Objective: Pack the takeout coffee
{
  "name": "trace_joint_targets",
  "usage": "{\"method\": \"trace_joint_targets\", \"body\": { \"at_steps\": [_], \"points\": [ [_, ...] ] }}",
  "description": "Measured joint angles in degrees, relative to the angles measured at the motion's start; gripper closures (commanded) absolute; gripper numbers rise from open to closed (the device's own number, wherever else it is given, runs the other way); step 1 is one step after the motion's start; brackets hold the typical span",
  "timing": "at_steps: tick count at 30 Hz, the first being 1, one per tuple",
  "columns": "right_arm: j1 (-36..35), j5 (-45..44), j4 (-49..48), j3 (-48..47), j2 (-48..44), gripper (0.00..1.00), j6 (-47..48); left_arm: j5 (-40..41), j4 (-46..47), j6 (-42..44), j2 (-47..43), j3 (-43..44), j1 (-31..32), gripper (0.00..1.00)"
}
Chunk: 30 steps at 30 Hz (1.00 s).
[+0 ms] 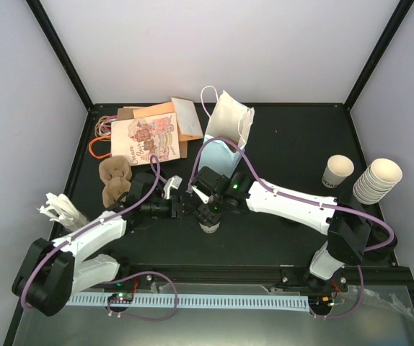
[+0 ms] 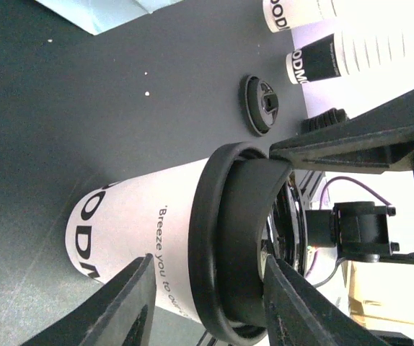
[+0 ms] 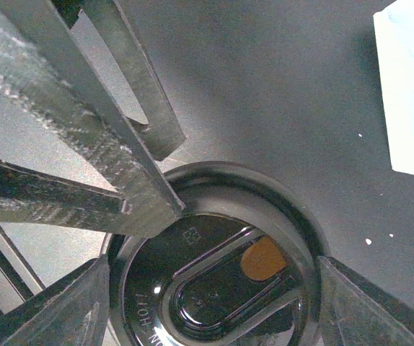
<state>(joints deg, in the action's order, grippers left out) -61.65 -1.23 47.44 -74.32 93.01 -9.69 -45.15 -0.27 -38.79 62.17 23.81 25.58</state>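
The takeout coffee (image 1: 208,225) stands upright in the middle of the table, a cream cup (image 2: 138,238) under a black lid (image 3: 221,281). My right gripper (image 3: 214,263) reaches down over it, with a finger against each side of the lid rim. My left gripper (image 2: 210,263) comes in from the left, turned on edge. One of its fingertips (image 3: 156,205) rests on the lid's top, and the other finger (image 2: 124,303) sits lower beside the cup wall, clear of the rim. In the top view both grippers meet over the cup and hide most of it.
An open white paper bag (image 1: 230,121) stands behind the cup, with a pale blue lower part. Flat printed bags (image 1: 146,135) and a brown pulp carrier (image 1: 115,180) lie at the left. A lidless cup (image 1: 337,171) and stacked cups (image 1: 376,180) stand right. A loose black lid (image 2: 260,104) lies nearby.
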Motion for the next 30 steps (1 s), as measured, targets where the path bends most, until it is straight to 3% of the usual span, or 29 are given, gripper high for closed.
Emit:
{"method": "trace_joint_targets", "body": {
  "at_steps": [13,30],
  "points": [
    [0.0,0.0,-0.2,0.2,-0.1,0.24,0.0,-0.6,4.8,-0.7,3.0,0.3,0.1,0.78],
    [0.0,0.2,-1.1,0.5,-0.1,0.24,0.0,0.3,6.4,-3.2,1.0,-1.5,-0.4,0.75]
  ]
}}
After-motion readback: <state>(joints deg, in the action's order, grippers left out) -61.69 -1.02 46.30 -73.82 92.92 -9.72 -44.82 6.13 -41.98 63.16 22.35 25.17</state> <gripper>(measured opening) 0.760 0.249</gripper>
